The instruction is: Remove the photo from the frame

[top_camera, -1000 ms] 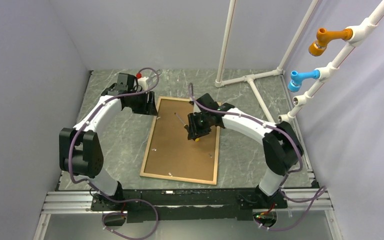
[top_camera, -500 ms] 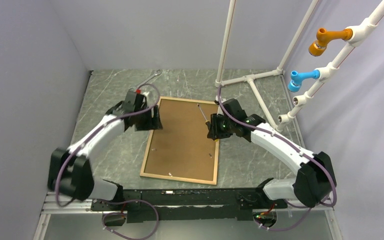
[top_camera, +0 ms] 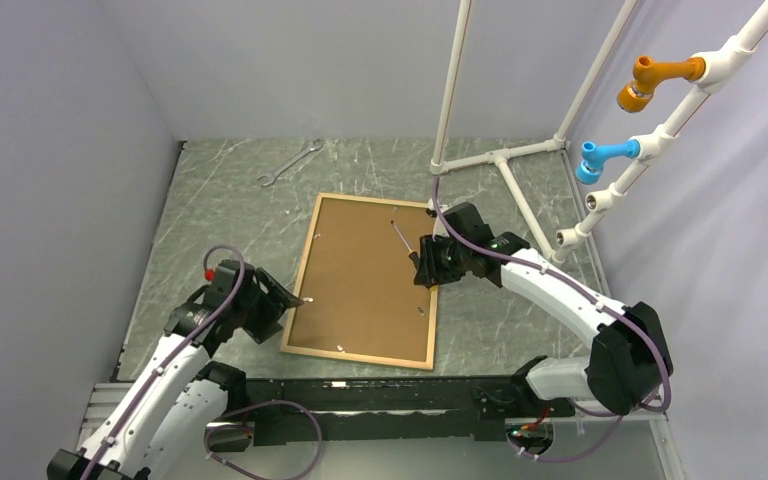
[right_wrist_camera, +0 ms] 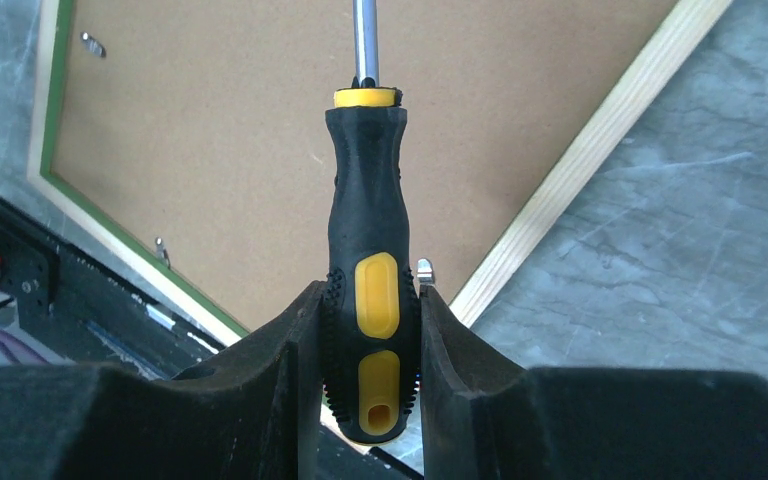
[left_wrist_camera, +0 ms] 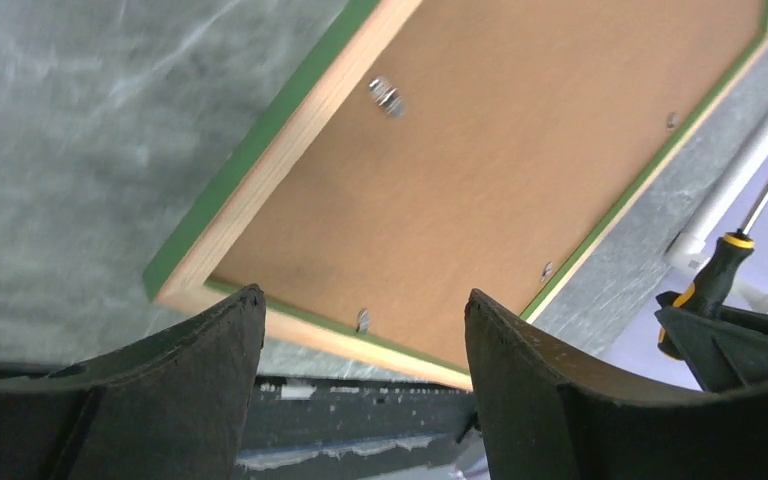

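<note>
Evidently early: on the table (top_camera: pixel 220 215), the frame (left_wrist_camera: pixel 298 125) lies face down with its brown backing board (top_camera: pixel 365 275) in place, so the photo is hidden inside. The right gripper (right_wrist_camera: pixel 370 300) is clamped on a screwdriver (right_wrist_camera: pixel 368 190) over the board. The left gripper (left_wrist_camera: pixel 360 300), apart and empty, hovers beside the frame's near corner.

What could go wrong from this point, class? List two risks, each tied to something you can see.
1. The right gripper holds the screwdriver by the butt of its handle. Levering a metal tab could twist it loose and gouge the backing board.
2. The left gripper is open near a corner of the frame, not gripping it, so the frame may slide when pried.
</note>
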